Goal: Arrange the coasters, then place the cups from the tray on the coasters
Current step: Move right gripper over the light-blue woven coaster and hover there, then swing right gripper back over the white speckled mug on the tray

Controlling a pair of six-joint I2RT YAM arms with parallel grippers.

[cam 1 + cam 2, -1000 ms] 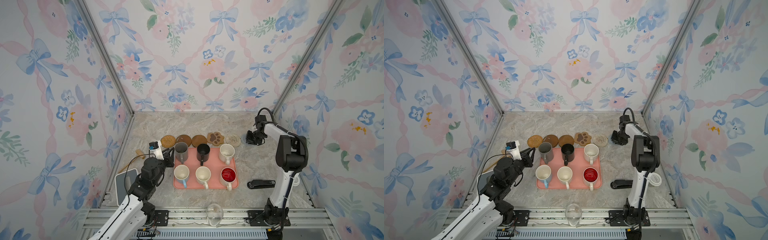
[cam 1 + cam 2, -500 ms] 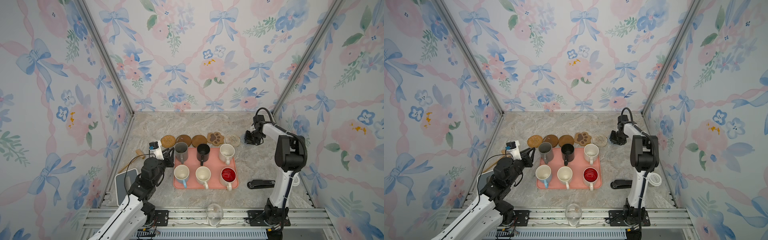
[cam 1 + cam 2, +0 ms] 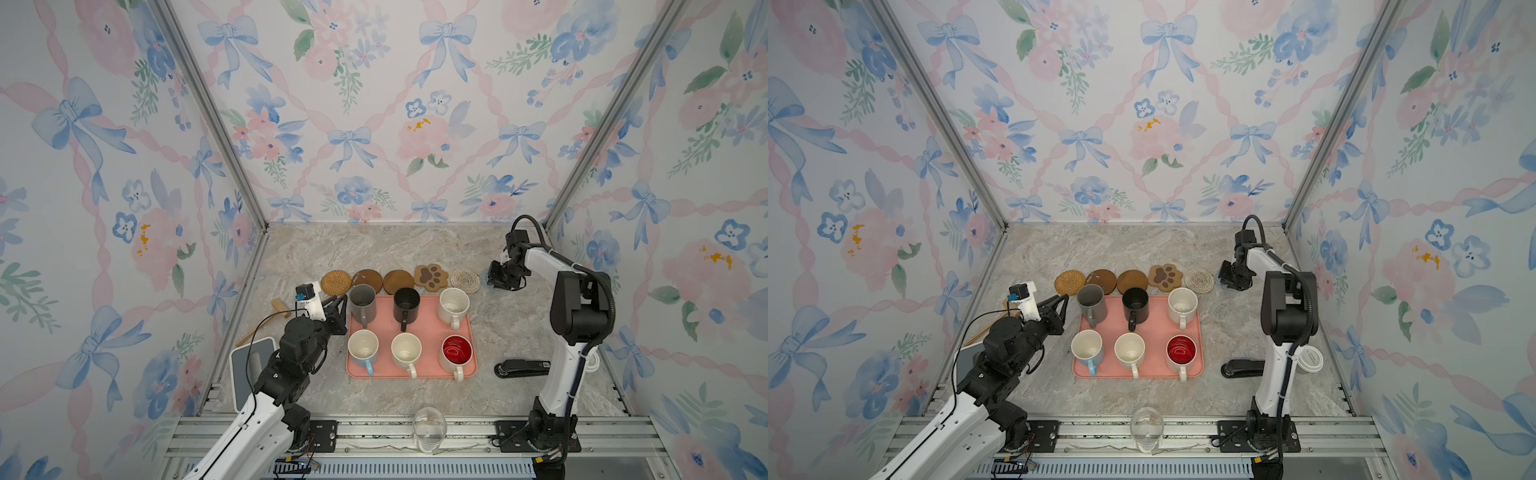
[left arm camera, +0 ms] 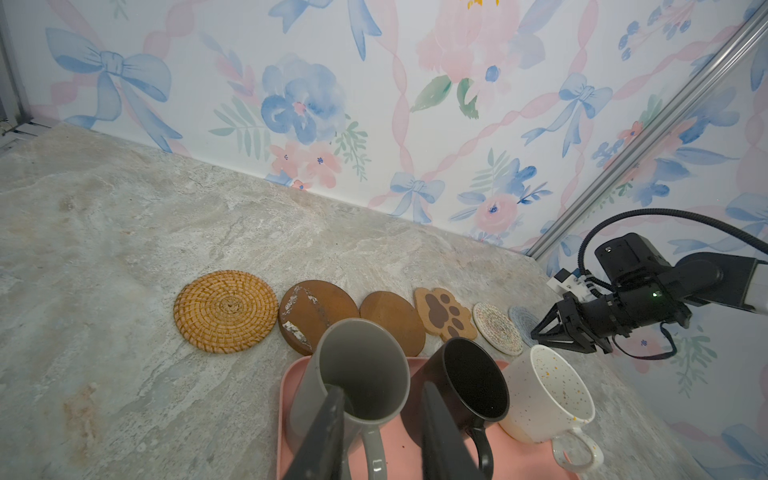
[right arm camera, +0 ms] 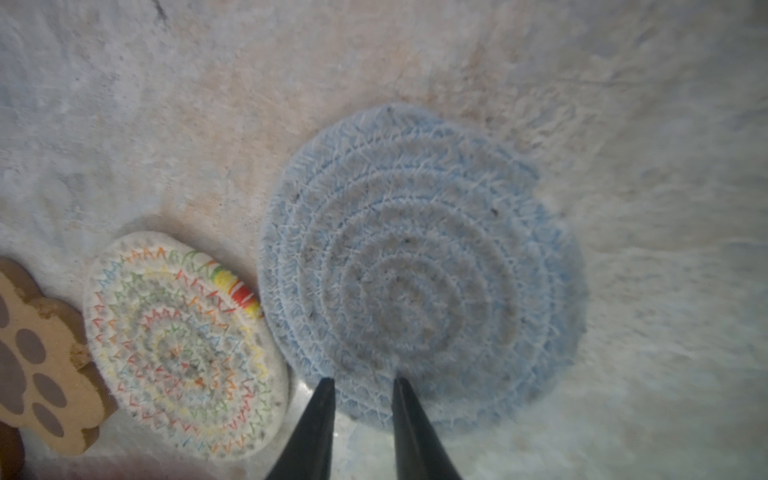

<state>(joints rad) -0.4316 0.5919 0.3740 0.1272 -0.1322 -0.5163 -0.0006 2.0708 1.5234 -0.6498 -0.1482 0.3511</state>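
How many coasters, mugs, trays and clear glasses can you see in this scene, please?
Coasters: 6
Mugs: 6
Tray: 1
Clear glass: 1
Total: 14

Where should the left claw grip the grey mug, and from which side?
Pinch the rim wall of the upright grey ceramic mug from above, on the side facing the left claw, one finger inside. Open mouth, handle toward the near edge, black ceramic mug crowding its right.
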